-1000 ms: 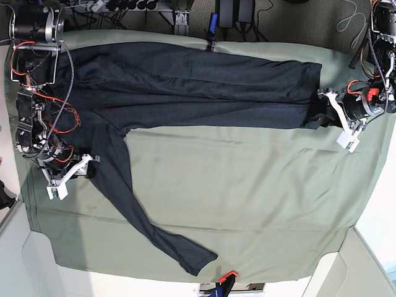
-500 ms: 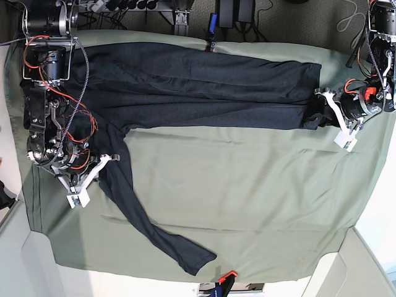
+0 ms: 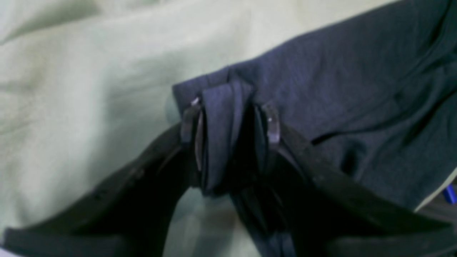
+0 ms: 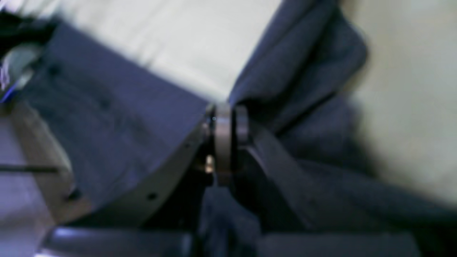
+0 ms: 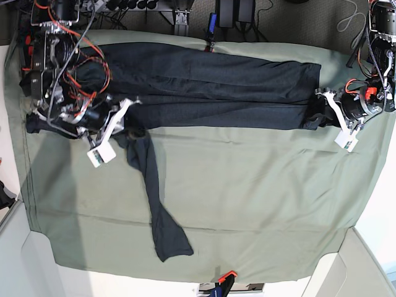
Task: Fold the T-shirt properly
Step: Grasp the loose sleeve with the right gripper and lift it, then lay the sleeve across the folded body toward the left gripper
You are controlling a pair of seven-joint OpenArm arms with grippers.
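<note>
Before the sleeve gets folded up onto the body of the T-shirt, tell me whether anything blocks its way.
Nothing visible blocks it. The right gripper is shut on the T-shirt, and only bare table cloth lies beside the hanging sleeve.

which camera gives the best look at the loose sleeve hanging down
The base view: the sleeve shows from the right gripper down to its end. The right wrist view has only a blurred upper stretch; the left wrist view doesn't show it.
</note>
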